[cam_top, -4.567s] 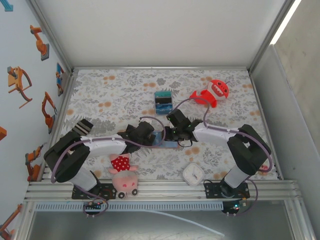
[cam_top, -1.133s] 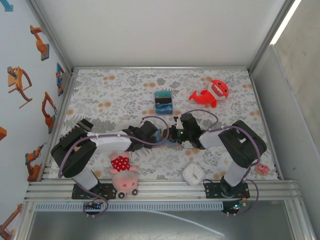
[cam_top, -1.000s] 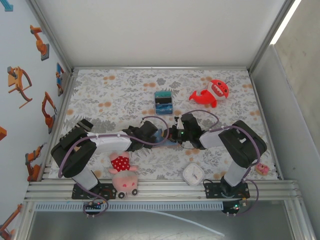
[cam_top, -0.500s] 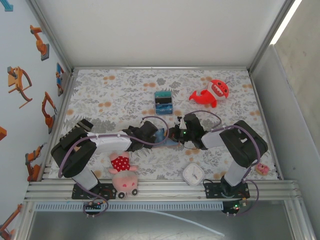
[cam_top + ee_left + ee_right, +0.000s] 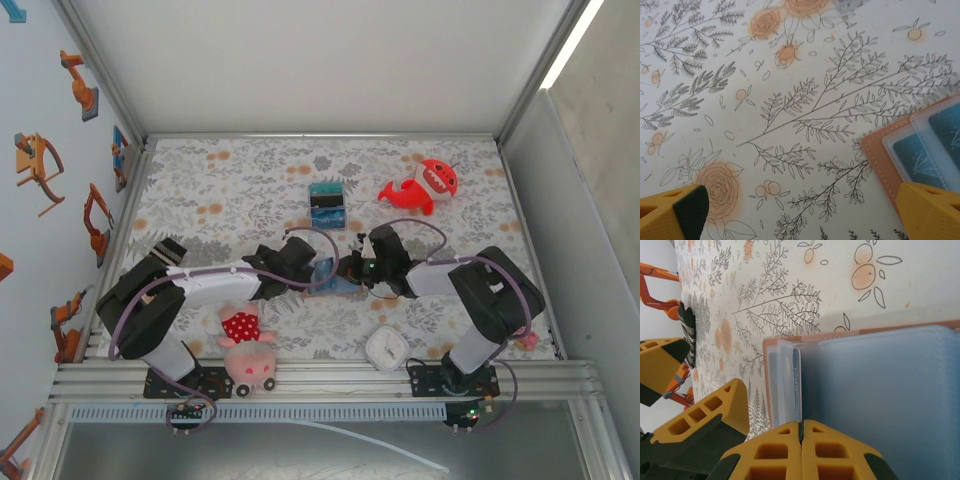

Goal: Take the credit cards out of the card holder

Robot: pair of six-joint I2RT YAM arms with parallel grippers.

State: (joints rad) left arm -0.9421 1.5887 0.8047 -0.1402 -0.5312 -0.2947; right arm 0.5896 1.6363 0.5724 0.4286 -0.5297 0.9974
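The tan card holder (image 5: 328, 277) lies open on the flowered cloth between my two grippers. Its corner (image 5: 879, 150) reaches in from the right in the left wrist view, with a teal credit card (image 5: 920, 159) under a clear pocket. My left gripper (image 5: 800, 220) is wide open just left of the holder (image 5: 303, 264), with only cloth between its fingers. In the right wrist view the holder's tan rim (image 5: 850, 334) frames clear pockets and blue-grey lining. My right gripper (image 5: 801, 434) is shut, and a thin dark credit card (image 5: 797, 382), seen edge-on, runs into its seam.
A teal-black-blue striped box (image 5: 327, 203) and a red shark toy (image 5: 425, 187) lie farther back. A pig plush (image 5: 246, 350) and a white clock (image 5: 385, 346) sit near the front rail. A black-and-white striped object (image 5: 168, 248) lies at the left, and a small pink item (image 5: 523, 338) at the right.
The left gripper has shifted slightly right toward the holder, and more of the holder's blue inside shows between the grippers. The left gripper stays wide open, but the right one has closed.
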